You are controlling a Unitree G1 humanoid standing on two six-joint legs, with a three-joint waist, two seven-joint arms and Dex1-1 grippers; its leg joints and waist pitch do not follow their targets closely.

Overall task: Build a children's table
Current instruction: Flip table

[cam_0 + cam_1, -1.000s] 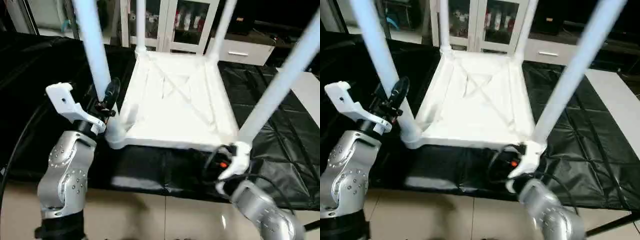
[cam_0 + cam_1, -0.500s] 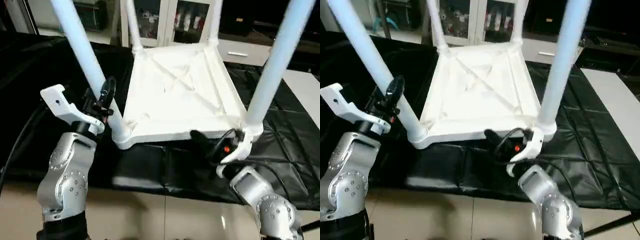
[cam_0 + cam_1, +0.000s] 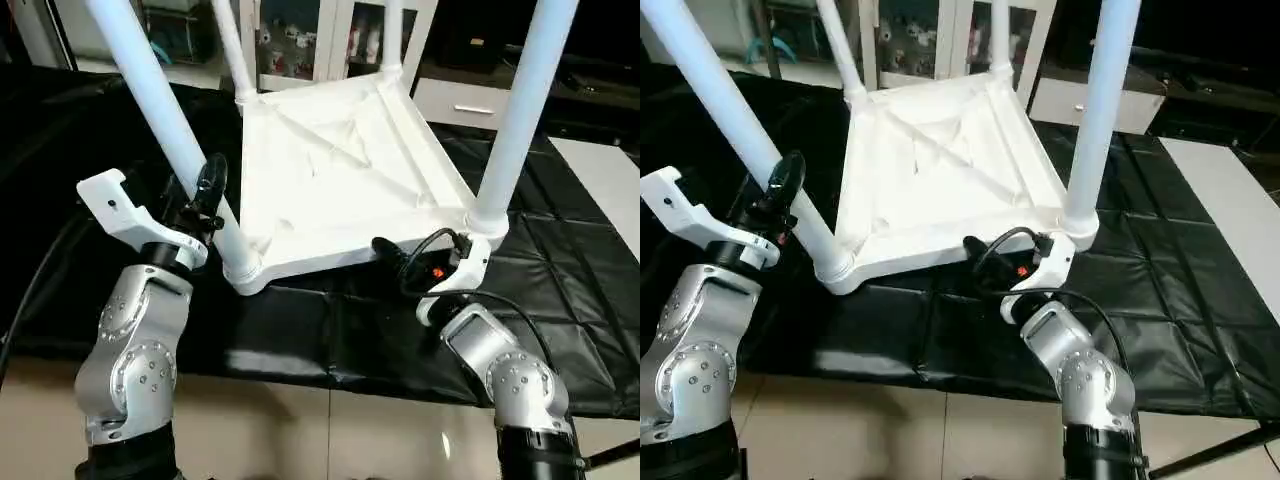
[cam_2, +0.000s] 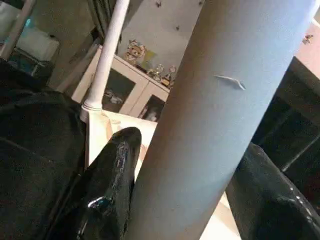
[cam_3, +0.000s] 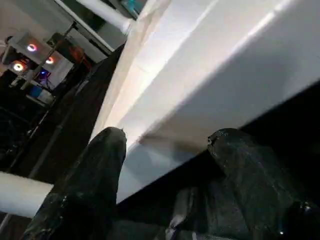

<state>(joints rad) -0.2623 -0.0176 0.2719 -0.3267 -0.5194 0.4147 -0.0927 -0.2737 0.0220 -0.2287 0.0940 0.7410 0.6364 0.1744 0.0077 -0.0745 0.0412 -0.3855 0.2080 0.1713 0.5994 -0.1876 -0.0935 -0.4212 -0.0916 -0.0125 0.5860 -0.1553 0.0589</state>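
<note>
The children's table stands upside down on a black mat, the X-ribbed underside of its white top (image 3: 340,170) facing up and all four legs set in the corner sockets. My left gripper (image 3: 210,195) is shut on the near-left leg (image 3: 150,90), just above its socket. In the left wrist view that leg (image 4: 220,100) sits tight between the two black fingers (image 4: 115,175). My right gripper (image 3: 392,258) is at the top's near edge, left of the near-right leg (image 3: 520,100). Its fingers (image 5: 95,175) stand on either side of the rim (image 5: 200,90), closed on it.
The black padded mat (image 3: 560,280) covers the work surface, with pale floor (image 3: 330,430) in front of it. Behind stand a glass-door cabinet (image 3: 300,40) and a white drawer unit (image 3: 450,100). A black cable loops over my right wrist (image 3: 430,250).
The table has turned about its near-left corner, its near-right corner swinging away from me and the legs leaning left. My right gripper went forward and left with the near edge. The left arm barely moved.
</note>
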